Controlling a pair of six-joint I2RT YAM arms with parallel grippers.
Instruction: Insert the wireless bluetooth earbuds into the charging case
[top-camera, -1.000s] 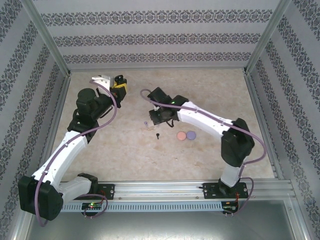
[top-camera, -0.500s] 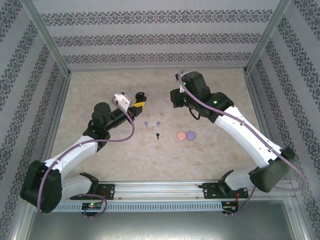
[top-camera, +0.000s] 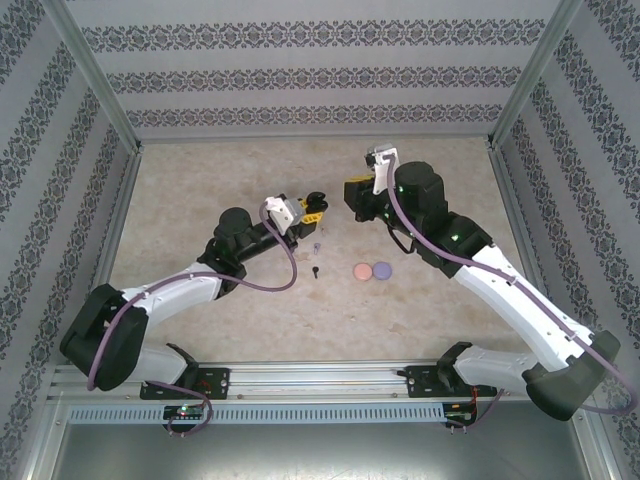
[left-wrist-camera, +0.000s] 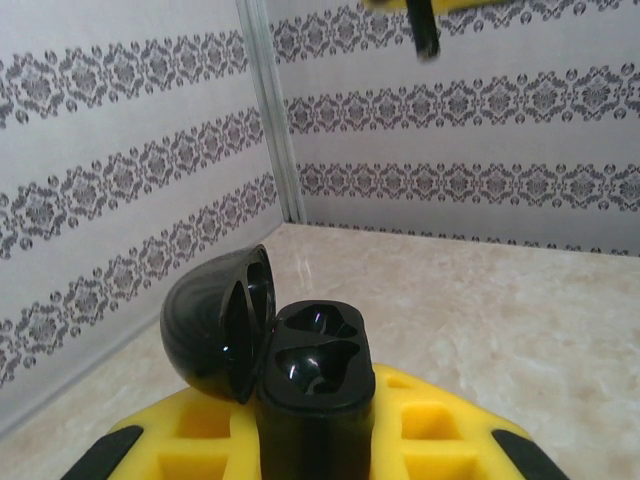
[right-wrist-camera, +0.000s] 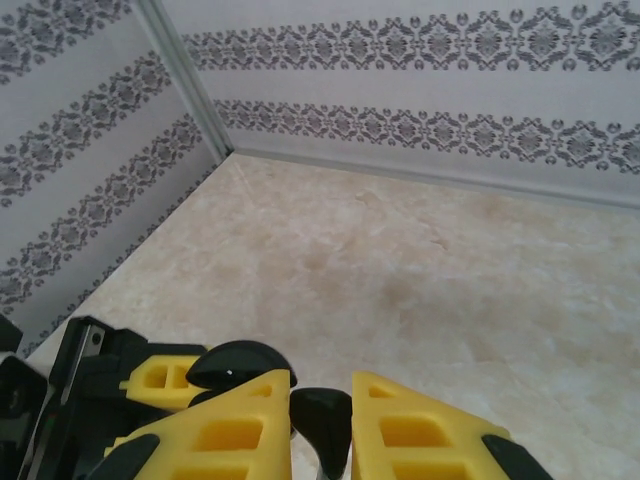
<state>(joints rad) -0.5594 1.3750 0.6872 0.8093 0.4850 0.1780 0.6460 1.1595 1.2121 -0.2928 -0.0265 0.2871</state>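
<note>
A beige marbled table (top-camera: 230, 180) fills the middle of the overhead view, with patterned wallpaper panels around it. The white-and-black left arm (top-camera: 170, 295) reaches from the lower left toward the centre, and the right arm (top-camera: 500, 285) reaches from the lower right to just right of centre.

The left arm's yellow fingers (left-wrist-camera: 430, 430) are clamped narrow on a glossy black charging case (left-wrist-camera: 315, 370). The case stands upright off the table, its domed lid swung open to the left and its two hollow sockets facing up.

The right arm's yellow fingers (right-wrist-camera: 410, 425) are nearly closed on a small black rounded earbud (right-wrist-camera: 322, 415), held in the air just beside the open case.

A flat round pink disc (top-camera: 362, 270) and a flat round purple disc (top-camera: 381, 269) lie touching, below centre. Left of them a second black stemmed earbud (top-camera: 316, 270) lies on the table, with a tiny purple earbud (top-camera: 317, 246) just above it.
</note>
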